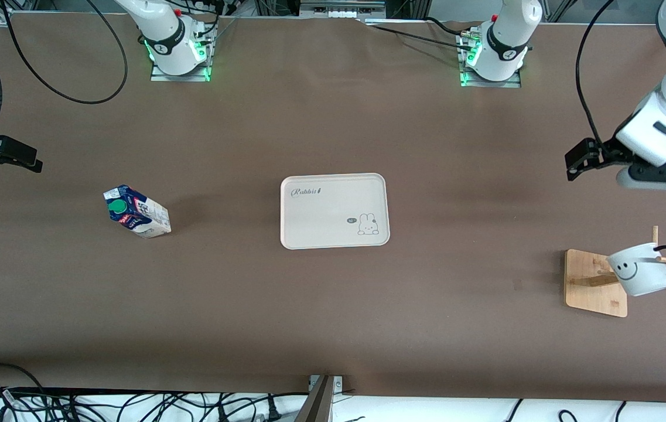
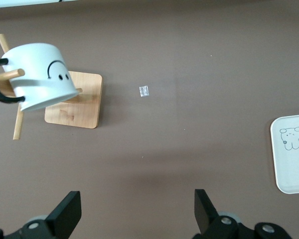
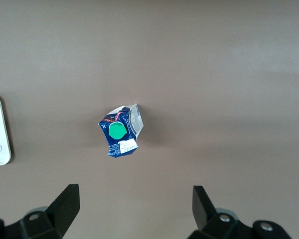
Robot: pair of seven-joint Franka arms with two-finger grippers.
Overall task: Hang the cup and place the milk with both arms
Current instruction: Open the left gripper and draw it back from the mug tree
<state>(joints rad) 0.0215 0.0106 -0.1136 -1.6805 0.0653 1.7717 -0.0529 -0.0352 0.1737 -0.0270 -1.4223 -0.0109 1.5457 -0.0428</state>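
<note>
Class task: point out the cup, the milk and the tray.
cup (image 1: pixel 640 272), front view, white side by the smiley.
milk (image 1: pixel 117 206), front view, green cap.
tray (image 1: pixel 333 202), front view, bare middle.

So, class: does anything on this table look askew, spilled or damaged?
Nothing stands out. The cup hangs by its handle on the wooden rack, the milk stands upright and unspilled, and the tray lies flat at mid-table.

Glossy white ceramic cup (image 1: pixel 640 271) on a bare wooden rack (image 1: pixel 596 282); printed cardboard milk (image 1: pixel 136 211); matt brown table (image 1: pixel 333 305)
</note>
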